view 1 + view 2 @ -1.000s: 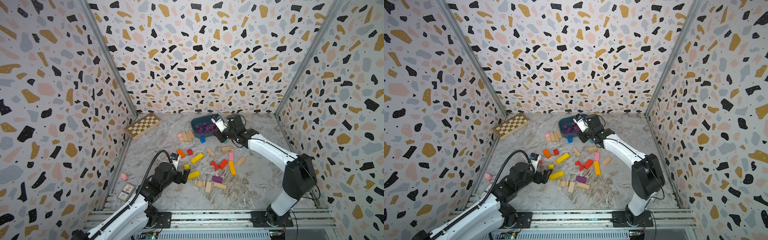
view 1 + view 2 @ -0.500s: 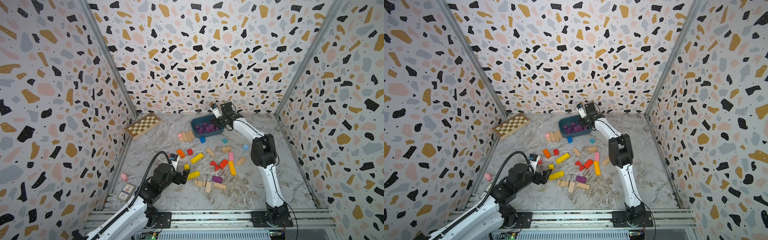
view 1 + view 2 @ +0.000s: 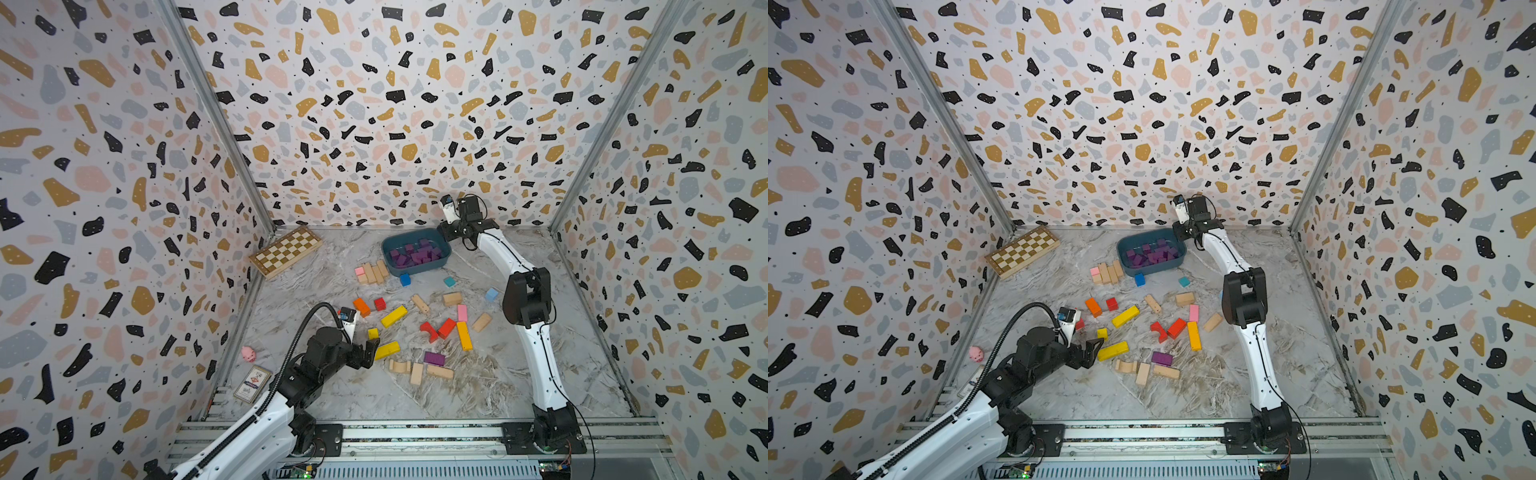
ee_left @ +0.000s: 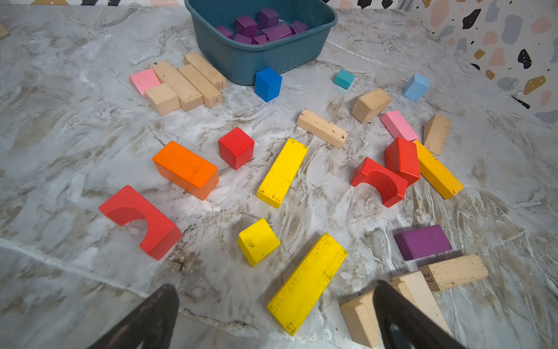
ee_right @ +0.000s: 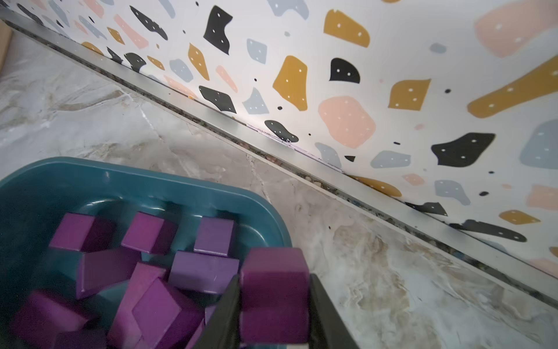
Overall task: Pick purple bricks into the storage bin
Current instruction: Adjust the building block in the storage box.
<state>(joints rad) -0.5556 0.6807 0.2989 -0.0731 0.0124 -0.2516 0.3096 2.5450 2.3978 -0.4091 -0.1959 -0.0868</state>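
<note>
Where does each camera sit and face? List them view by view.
Top views: high up front, looking down on table, left arm, right arm.
Left wrist: low, facing loose blocks; open left end effector shows.
Right wrist: at the bin's corner, facing back wall; right end effector shut on purple block.
All four share the bin.

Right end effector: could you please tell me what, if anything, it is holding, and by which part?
The right end effector pinches a purple brick across two opposite side faces.
</note>
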